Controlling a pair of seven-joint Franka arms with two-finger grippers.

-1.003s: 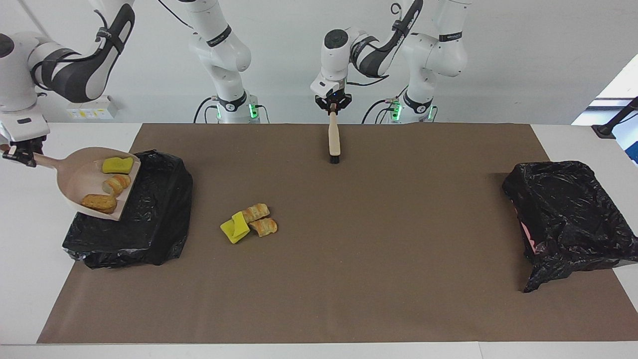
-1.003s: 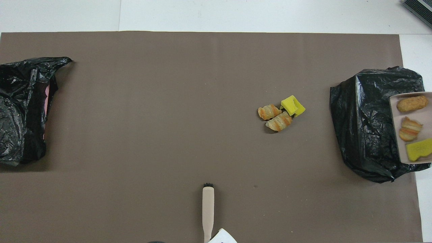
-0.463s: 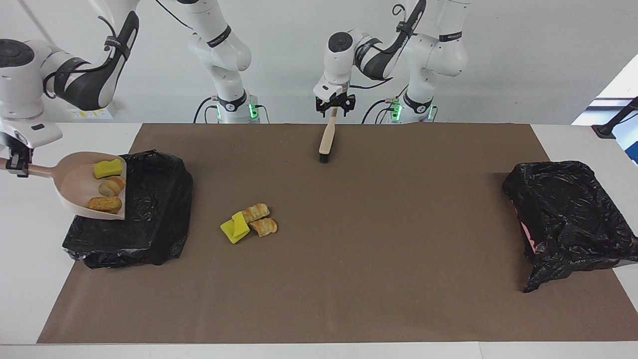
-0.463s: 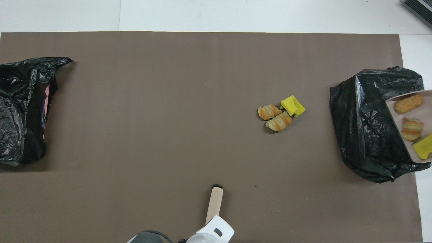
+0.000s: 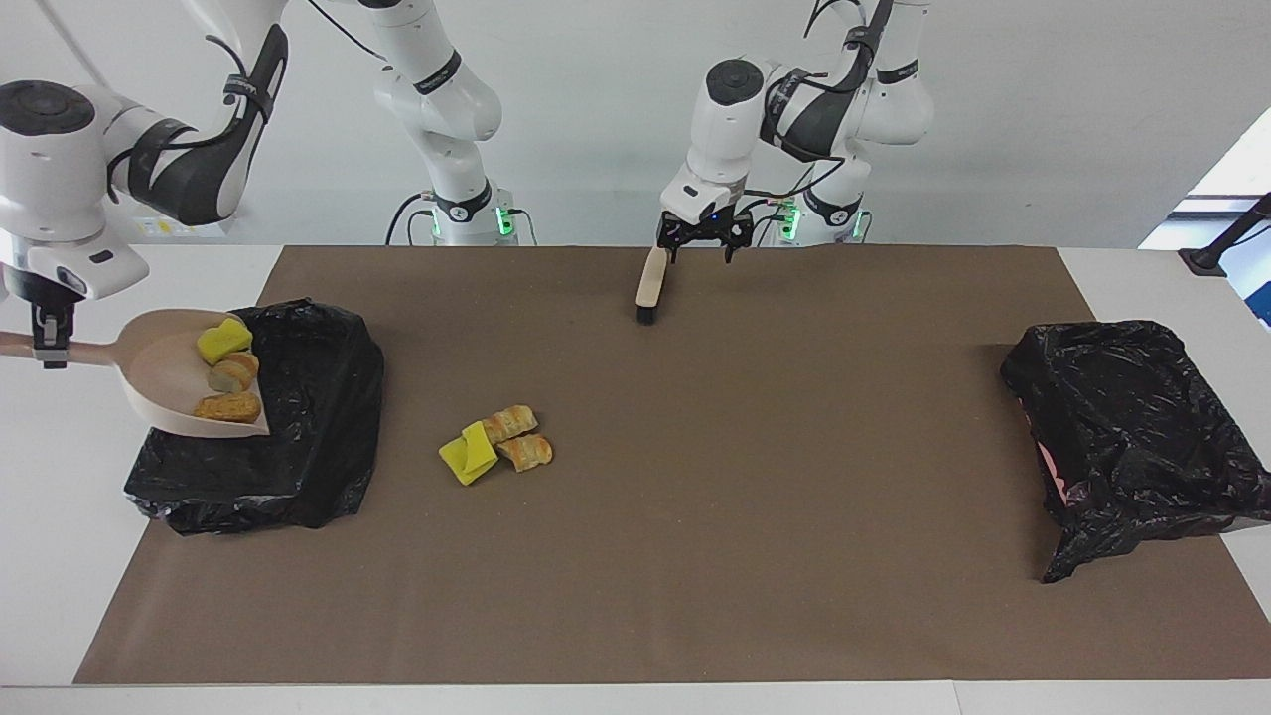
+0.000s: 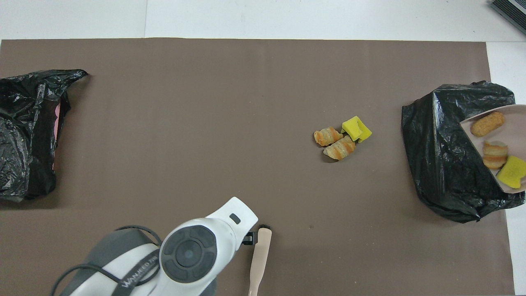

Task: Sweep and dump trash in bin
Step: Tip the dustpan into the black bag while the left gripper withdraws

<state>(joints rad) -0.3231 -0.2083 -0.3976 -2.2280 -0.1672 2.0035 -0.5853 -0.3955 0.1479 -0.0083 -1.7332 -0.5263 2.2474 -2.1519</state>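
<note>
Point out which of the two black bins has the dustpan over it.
The black bin at the right arm's end of the table: the loaded dustpan, held by the right gripper, hangs over it. The other bin has nothing over it.

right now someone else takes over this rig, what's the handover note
Left gripper: open, beside the brush, which lies on the mat near the robots, not held.
Right gripper: shut on the dustpan handle, pan held over the black bin at the right arm's end.
Trash: three scraps in the pan, not yet dumped; three more in a pile on the mat, beside that bin.
A second black bin sits at the left arm's end.
Left: tip the pan, then sweep and dump the pile.
</note>
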